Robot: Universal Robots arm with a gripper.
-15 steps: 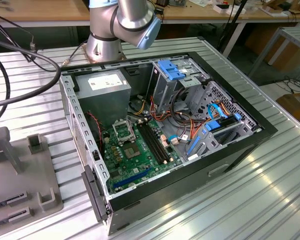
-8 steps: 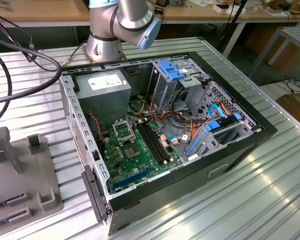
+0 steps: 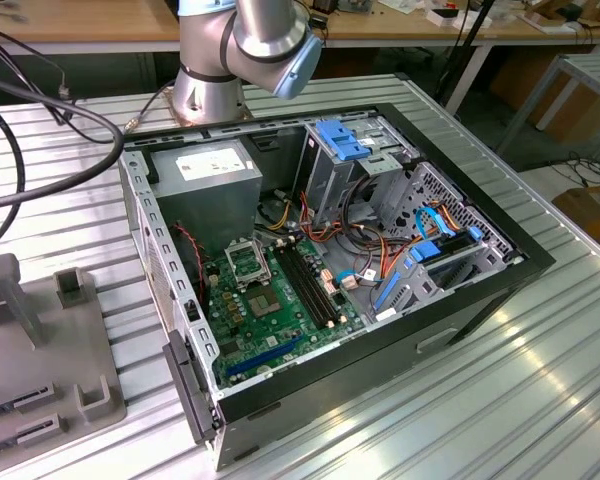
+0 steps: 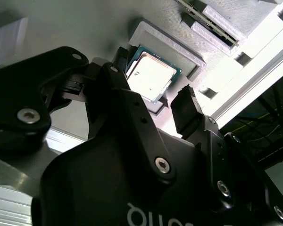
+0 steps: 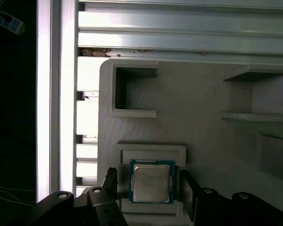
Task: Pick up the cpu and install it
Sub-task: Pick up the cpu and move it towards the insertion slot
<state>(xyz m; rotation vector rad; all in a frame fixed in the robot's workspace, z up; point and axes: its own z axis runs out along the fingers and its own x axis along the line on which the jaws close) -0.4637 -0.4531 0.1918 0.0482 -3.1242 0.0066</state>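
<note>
"So, what do we find in the containers?"

"We see the open computer case [image 3: 400, 365] on the table [image 3: 540, 380]. It holds the green motherboard [image 3: 290, 320], a grey power supply [image 3: 205, 175] and blue-tabbed drive cages [image 3: 345, 140]. By the table's edge, the grey holder [image 5: 203, 94] carries the cpu [image 5: 151, 182] [image 4: 151, 75] in a shallow square pocket."

"How does the cpu look to us?"

"Flat and square, with a pale silver top and a thin green rim. It lies level in both wrist views."

"And the pincer [image 5: 148, 180] [image 4: 152, 79]?"

"We see its black fingers [image 5: 187, 190] apart, one at each side of the cpu. Neither is clearly touching it."
</note>
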